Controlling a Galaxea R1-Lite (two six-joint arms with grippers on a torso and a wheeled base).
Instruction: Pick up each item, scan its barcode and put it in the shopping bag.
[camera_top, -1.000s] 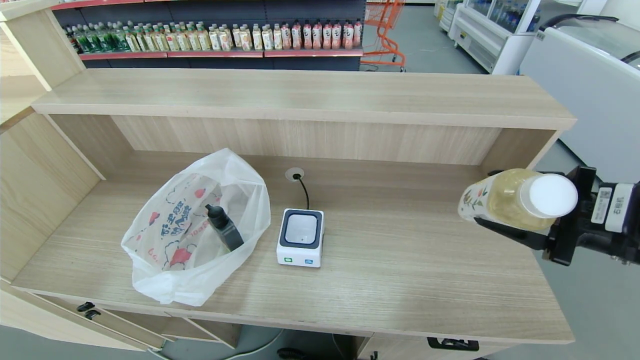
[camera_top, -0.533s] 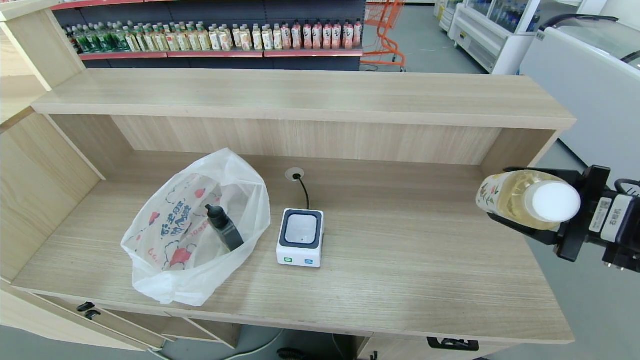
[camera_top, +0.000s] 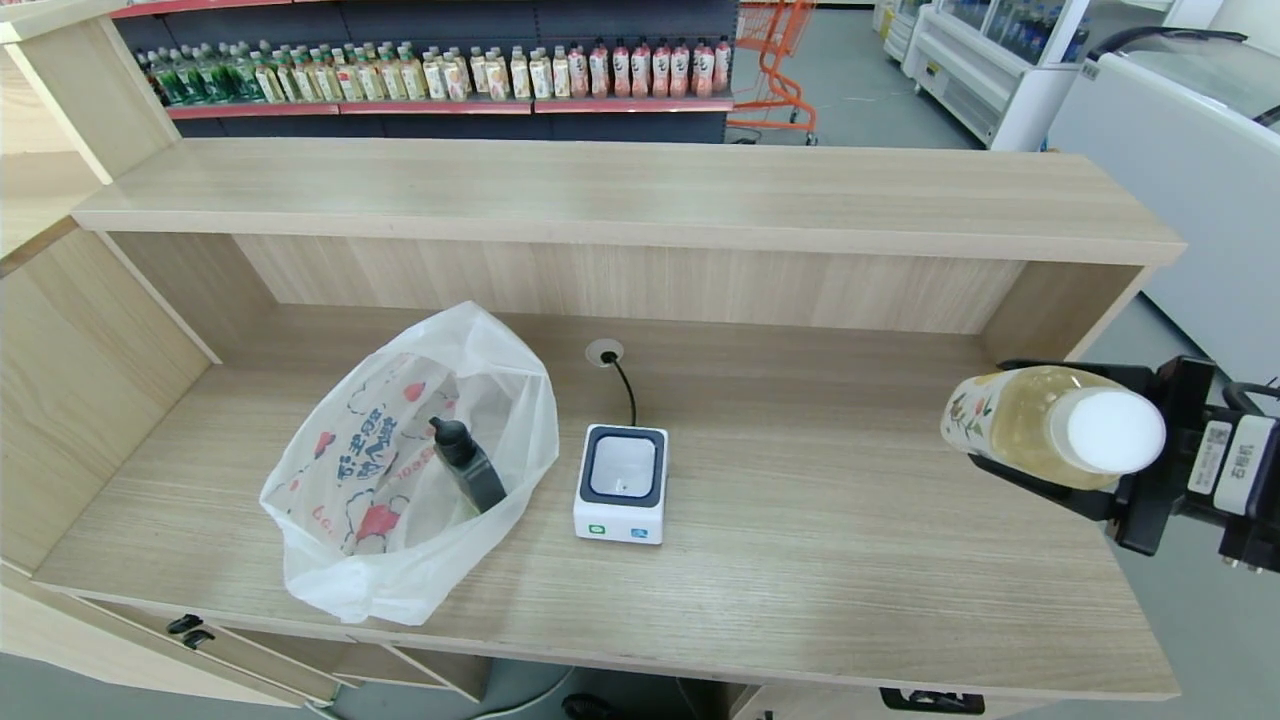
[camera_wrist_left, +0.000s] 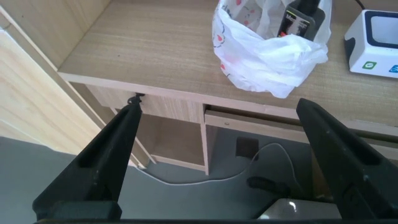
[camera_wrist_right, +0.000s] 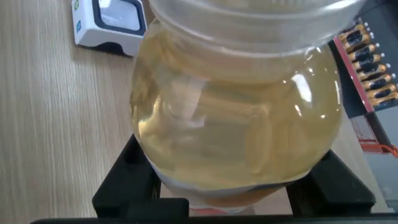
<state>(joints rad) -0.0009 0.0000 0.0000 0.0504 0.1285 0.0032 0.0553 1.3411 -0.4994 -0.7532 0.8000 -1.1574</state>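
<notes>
Bottle (camera_top: 1020, 425) is pinched in the right gripper (camera_top: 1000, 415) over the counter's (camera_top: 800, 560) right end. Left gripper (camera_wrist_left: 219, 109) jaws are spread. Scanner (camera_top: 621, 482) is seen just beside bag (camera_top: 330, 540).

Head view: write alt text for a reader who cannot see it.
The right gripper holds a drink bottle of pale yellow liquid, white cap toward the camera, at the right end of a wooden counter. A white barcode scanner sits mid-counter, beside an open shopping bag holding a dark bottle.
</notes>
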